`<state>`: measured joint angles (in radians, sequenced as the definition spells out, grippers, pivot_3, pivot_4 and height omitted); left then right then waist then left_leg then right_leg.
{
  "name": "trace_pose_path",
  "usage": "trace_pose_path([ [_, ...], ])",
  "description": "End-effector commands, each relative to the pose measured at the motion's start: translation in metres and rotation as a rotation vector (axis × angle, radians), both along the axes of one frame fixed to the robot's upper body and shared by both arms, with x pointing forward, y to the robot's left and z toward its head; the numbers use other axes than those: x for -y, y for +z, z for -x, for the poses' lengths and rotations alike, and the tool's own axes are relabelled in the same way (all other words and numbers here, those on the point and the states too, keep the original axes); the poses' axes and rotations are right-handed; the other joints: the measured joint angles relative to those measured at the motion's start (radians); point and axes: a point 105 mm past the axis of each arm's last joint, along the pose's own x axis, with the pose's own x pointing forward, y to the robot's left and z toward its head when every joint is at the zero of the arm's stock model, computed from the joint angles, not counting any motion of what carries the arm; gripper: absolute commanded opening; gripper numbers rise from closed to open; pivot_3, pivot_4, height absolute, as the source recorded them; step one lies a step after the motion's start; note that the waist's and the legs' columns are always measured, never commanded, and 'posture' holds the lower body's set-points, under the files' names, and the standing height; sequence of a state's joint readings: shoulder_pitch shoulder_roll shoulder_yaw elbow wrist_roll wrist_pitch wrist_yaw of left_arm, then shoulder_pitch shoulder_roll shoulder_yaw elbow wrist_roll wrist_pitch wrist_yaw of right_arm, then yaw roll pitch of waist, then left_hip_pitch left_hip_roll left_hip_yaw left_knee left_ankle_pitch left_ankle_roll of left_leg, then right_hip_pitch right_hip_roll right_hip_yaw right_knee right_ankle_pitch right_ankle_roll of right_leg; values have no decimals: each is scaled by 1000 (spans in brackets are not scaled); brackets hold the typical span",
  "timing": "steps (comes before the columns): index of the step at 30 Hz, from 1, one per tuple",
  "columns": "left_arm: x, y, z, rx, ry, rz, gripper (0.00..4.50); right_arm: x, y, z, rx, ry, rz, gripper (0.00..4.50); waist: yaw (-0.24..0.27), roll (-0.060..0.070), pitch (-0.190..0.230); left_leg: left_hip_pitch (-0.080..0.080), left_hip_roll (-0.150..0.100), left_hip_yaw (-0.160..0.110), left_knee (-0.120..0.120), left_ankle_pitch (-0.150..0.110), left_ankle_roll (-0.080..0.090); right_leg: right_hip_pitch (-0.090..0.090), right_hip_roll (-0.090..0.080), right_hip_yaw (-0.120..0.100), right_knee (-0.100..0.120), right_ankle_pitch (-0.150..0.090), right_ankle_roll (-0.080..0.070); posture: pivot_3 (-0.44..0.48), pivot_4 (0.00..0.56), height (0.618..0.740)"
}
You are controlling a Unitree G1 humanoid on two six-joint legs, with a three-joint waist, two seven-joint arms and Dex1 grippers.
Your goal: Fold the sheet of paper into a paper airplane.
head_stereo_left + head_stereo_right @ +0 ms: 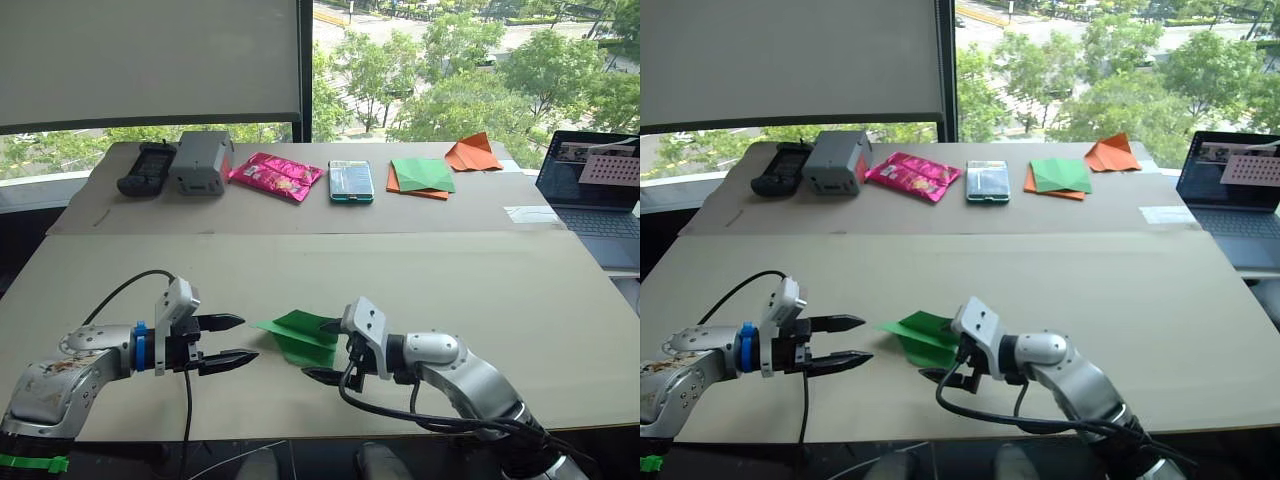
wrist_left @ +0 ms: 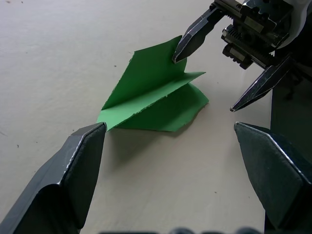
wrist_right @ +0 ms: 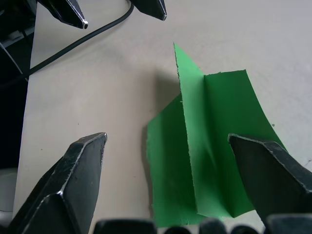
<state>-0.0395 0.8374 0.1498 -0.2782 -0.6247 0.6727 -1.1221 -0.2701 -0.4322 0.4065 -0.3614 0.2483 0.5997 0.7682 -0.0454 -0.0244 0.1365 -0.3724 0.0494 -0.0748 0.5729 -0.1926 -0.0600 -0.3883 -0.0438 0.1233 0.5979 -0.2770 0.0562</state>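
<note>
The sheet of paper (image 1: pixel 298 338) is bright green and folded into a pointed shape with layered flaps. It lies near the table's front edge, between my two grippers. In the left wrist view the paper (image 2: pixel 156 92) has one flap raised along a centre crease. My left gripper (image 1: pixel 236 340) is open, and its fingertips stop just short of the paper's pointed end. My right gripper (image 1: pixel 320 350) is open at the wide end. One of its fingertips (image 2: pixel 176 57) is over the paper beside the raised flap, and the other hovers beside the paper. In the right wrist view the paper (image 3: pixel 209 146) lies between the spread fingers.
On the back table stand a black device (image 1: pixel 147 168), a grey box (image 1: pixel 203 162), a pink packet (image 1: pixel 277 175), a teal box (image 1: pixel 351 180), a lighter green sheet on orange paper (image 1: pixel 420 177) and an orange triangle (image 1: pixel 473 153). A laptop (image 1: pixel 595 185) is at the right. A black cable (image 3: pixel 73 46) runs by my left gripper.
</note>
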Motion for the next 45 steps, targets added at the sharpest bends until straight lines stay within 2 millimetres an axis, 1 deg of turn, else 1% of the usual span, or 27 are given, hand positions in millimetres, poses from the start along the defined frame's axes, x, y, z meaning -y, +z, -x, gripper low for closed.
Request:
trace_pose_path([
  [1, 3, 6, 0, 42, -16, -8, 4500, -4, 14, -6, 53, 2, -41, 2947, 0, 0, 0, 0, 0, 0, 0, 0, 1, 0, 0, 0, 0, 0, 0, 0, 150, 740],
  [4, 4, 5, 0, 43, -15, -8, 4500, -4, 15, -10, 60, -5, -38, 1946, 0, 0, 0, 0, 0, 0, 0, 1, 2, 0, 0, 0, 0, 0, 0, 0, 150, 740],
  [9, 4, 5, 0, 45, -8, -6, 4500, -4, 7, -9, 70, 11, 6, 178, 1, 0, 0, 0, 0, 0, 0, 1, 2, 0, 0, 0, 0, 0, 0, 0, 150, 740],
  [10, 4, 5, 0, 44, -7, -6, 4500, -4, 5, -8, 77, 17, 16, 38, 1, 0, 0, 0, 0, 0, 0, 1, 2, 0, 0, 0, 0, 0, 0, 0, 150, 740],
  [14, 3, 3, 1, 38, -2, -8, 4500, -4, 5, -8, 90, 21, 17, 38, 0, 0, 0, 0, 0, 0, 0, 1, 2, 0, 0, 0, 1, 0, 0, 0, 150, 740],
  [17, 2, 2, 1, 35, 2, -8, 4500, -4, 10, -9, 101, 10, -4, 38, 0, 0, 0, 0, 0, 0, 0, 1, 2, 0, 0, 0, 2, 0, 0, 0, 150, 740],
  [20, 2, 2, 2, 31, 3, -7, 4500, -5, 19, -9, 135, 8, -21, 846, 0, 0, 0, 0, 0, 0, 0, 1, 2, 0, 0, 0, 3, 0, 0, 0, 150, 740],
  [22, 2, 1, 2, 29, 3, -7, 4500, -6, 20, -7, 162, 19, -6, 1536, 0, 0, 0, 0, 0, 0, 0, 1, 2, 0, 0, 0, 3, 0, 0, 0, 150, 740],
  [26, 1, 1, 2, 25, 10, -12, 4500, -8, 12, 0, 177, 52, 35, 1536, 0, 0, -1, 1, 0, 0, 0, 1, 2, 0, 0, 0, 3, 0, 0, 0, 150, 740],
  [30, 0, 2, 1, 29, 14, -12, 4500, -7, 4, -3, 218, 33, 76, 1536, 0, 0, -1, 1, 0, 0, 0, 1, 2, 0, 0, 0, 4, 0, 0, 0, 150, 740],
  [35, 0, 3, 1, 27, 12, -9, 4500, -5, 6, -9, 372, -1, 113, 1536, 1, 0, -1, 1, 0, 0, 0, 1, 2, 0, 0, 0, 4, 0, 0, 0, 150, 740],
  [38, 0, 3, 1, 26, 10, -8, 4500, -4, 6, -11, 427, -16, 128, 1536, 1, 0, -1, 1, 0, 0, 1, 1, 2, 0, 0, 0, 4, 0, 0, 0, 150, 740],
  [45, -1, 4, 0, 26, 9, -8, 4500, -3, 1, -9, 531, 29, 223, 1536, 1, -1, -1, 2, 0, 1, 1, 2, 2, 0, 0, 0, 6, 0, 0, 0, 150, 740],
])
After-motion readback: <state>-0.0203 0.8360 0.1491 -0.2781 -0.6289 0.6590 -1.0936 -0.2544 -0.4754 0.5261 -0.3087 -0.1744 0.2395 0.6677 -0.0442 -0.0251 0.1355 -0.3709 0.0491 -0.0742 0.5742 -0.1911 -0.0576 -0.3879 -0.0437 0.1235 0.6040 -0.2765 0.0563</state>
